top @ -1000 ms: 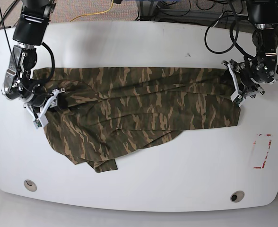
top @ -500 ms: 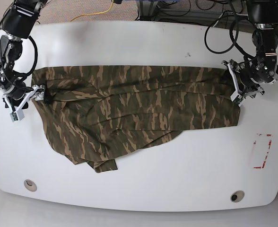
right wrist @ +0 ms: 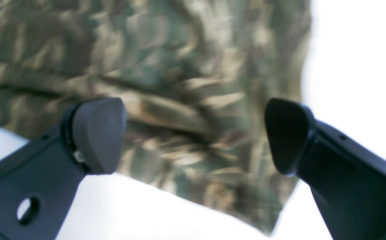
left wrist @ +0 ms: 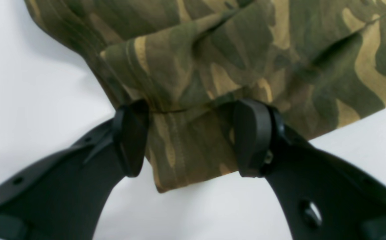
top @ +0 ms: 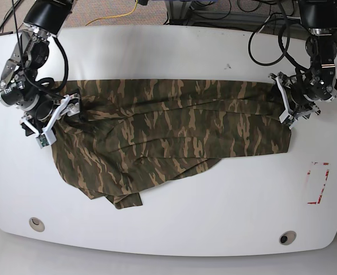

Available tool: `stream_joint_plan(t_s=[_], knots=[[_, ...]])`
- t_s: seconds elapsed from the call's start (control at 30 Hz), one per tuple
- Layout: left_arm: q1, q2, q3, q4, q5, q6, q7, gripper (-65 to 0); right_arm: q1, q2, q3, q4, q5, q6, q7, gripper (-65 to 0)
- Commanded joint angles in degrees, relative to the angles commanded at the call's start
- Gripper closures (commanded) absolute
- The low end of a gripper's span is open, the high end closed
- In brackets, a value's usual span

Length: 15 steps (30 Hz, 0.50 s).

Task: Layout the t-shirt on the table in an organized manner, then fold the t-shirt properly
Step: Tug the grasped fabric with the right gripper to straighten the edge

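Note:
The camouflage t-shirt [top: 174, 132] lies spread sideways across the white table [top: 214, 229], with a rumpled flap hanging toward the front left. At its right end my left gripper [top: 290, 106] stands open over a bunched hem; the left wrist view shows that fabric [left wrist: 212, 50] lying loose between the parted black pads of the gripper [left wrist: 191, 140]. My right gripper [top: 57, 119] is at the shirt's left edge. In the right wrist view it [right wrist: 194, 136] stands wide open above blurred cloth [right wrist: 179, 66], with nothing between its fingers.
A red tape outline [top: 317, 183] marks the table at the front right. Two grommet holes [top: 36, 223] [top: 287, 237] sit near the front edge. Cables and a yellow cord [top: 122, 14] lie beyond the back edge.
The right gripper drew the shirt's left end outward to the left, then came back right over the edge and now stands open. The shirt's left edge sits further right. The left arm has not moved.

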Motion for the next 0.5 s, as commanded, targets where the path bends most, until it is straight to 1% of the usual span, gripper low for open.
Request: stream_joint_plan(t_s=[0.13,0.27,0.4,0.5], knots=[[0.00,0.00,0.00,0.00,0.00,0.00,0.00,-37.9,-0.26,-1.41,0.00,-0.09,0.00,0.00,-0.26,-65.0],[0.09,0.00,0.00,0.00,0.00,0.00,0.00,-37.9,-0.53,-1.41,0.00,-2.11,0.00,0.00,-0.09,-65.0],[0.18,0.00,0.00,0.00,0.00,0.00,0.00,-37.9,0.35,-0.62,-0.09,-5.27,-0.18,0.00,1.76,-65.0],[0.18,0.00,0.00,0.00,0.00,0.00,0.00,-37.9,1.05,1.32,0.00,-7.56,-1.76,0.00,4.13,-65.0]])
